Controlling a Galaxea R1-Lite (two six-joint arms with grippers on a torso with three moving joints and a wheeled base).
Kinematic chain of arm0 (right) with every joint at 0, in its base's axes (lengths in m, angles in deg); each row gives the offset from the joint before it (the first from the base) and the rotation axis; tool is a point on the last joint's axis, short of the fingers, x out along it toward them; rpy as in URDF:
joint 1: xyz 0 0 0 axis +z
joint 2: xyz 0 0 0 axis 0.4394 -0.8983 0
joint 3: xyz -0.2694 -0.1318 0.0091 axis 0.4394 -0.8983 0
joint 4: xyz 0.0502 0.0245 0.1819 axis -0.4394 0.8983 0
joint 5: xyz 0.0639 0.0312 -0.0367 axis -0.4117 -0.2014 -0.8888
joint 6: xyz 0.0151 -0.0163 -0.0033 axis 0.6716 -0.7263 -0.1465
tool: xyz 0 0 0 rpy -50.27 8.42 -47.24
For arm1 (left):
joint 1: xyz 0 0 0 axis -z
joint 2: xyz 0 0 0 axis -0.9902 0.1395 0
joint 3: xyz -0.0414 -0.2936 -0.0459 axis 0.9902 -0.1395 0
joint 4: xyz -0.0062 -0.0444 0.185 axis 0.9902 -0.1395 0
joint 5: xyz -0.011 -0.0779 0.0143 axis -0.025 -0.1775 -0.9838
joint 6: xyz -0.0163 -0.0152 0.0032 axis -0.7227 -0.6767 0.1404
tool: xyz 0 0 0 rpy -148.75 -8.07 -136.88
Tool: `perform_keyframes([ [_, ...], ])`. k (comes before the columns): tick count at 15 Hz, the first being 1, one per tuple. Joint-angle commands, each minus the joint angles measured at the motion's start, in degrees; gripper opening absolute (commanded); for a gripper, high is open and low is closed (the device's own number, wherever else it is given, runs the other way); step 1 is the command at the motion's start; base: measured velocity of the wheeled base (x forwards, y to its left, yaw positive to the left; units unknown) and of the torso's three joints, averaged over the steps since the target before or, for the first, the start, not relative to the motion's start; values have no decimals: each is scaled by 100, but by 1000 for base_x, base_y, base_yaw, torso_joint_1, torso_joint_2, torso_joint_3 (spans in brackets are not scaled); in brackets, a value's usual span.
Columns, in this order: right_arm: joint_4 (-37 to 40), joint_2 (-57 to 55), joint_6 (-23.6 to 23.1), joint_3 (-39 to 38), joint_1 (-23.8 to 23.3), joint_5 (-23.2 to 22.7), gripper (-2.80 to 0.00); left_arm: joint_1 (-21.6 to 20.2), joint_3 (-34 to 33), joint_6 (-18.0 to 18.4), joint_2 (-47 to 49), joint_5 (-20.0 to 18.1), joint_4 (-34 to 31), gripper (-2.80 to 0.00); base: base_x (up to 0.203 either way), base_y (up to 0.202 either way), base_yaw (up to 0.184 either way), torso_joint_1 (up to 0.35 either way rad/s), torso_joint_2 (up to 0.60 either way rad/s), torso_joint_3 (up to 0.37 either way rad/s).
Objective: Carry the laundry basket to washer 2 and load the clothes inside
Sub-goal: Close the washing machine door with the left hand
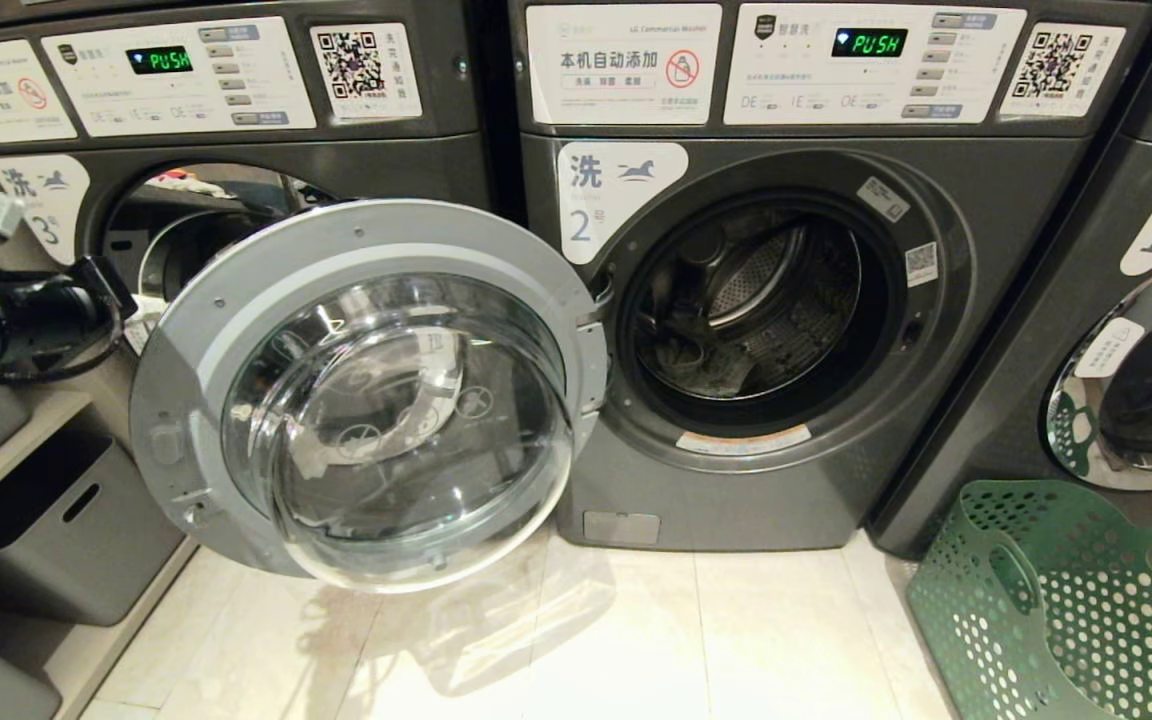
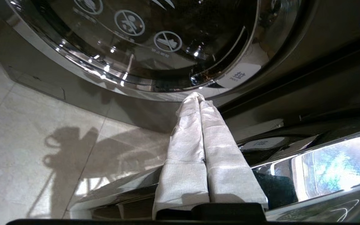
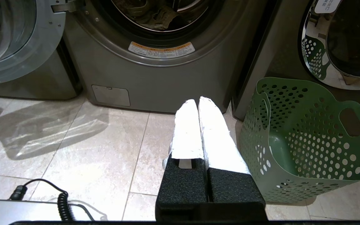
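Your laundry basket (image 3: 305, 137) stands on the floor (image 1: 636, 640) at the near right, in front of the washer labelled 1 (image 1: 1136, 330), just right of washer 2 (image 1: 766, 310). It looks empty in both views that show it. Washer 2's door (image 1: 366, 390) is swung wide open to the left, and inside the drum (image 3: 158, 12) you can make out a crumpled dark garment, most likely the clothes (image 3: 155, 14), lying at the bottom.

Judge the handling this way: the basket is thin perforated plastic, so expect it to be light and a little springy. It should flex if you squeeze the wall. Take it by the rim at one of the oval cut-out handles (image 3: 351, 122), where the plastic is thickest and a finger can hook through. The clothes are soft denim, limp but fairly weighty for cloth; pinch a bunched fold, not a single edge, or it will slide free.

The door is the stiff thing here: glass in a metal ring on a hinge. Push on the ring, never the glass bowl.

Your left pincer (image 2: 200, 97) is closed on nothing and sits far left, close to the chrome door of washer 3 (image 2: 155, 47). Your right pincer (image 3: 198, 104) is likewise closed and empty, low over the floor just left of the basket.
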Motion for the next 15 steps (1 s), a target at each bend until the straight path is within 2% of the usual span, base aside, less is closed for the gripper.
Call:
perform_keyframes([
  [1,-3,-9,-12,0,6,-5,-280,38,-5,-12,131,-153,-11,-280,0,0,0,0,0,0],
  [3,-2,-9,-20,0,3,-2,-280,47,-39,-43,86,-227,-27,-280,0,0,0,0,0,0],
  [5,-6,-9,-28,0,1,-2,-280,72,-42,-264,-87,-375,-201,-280,0,0,0,0,0,0],
  [10,0,-9,-20,0,1,-2,-280,248,-516,-385,-1158,-914,-1254,-280,0,0,0,0,0,0],
  [13,1,-9,16,0,1,7,-280,594,-1011,-387,-2188,-1297,-2180,-280,0,0,0,0,0,0],
  [15,1,-9,16,0,1,7,-280,1151,-1391,-388,-3026,-1446,-2842,-280,0,0,0,0,0,0],
])
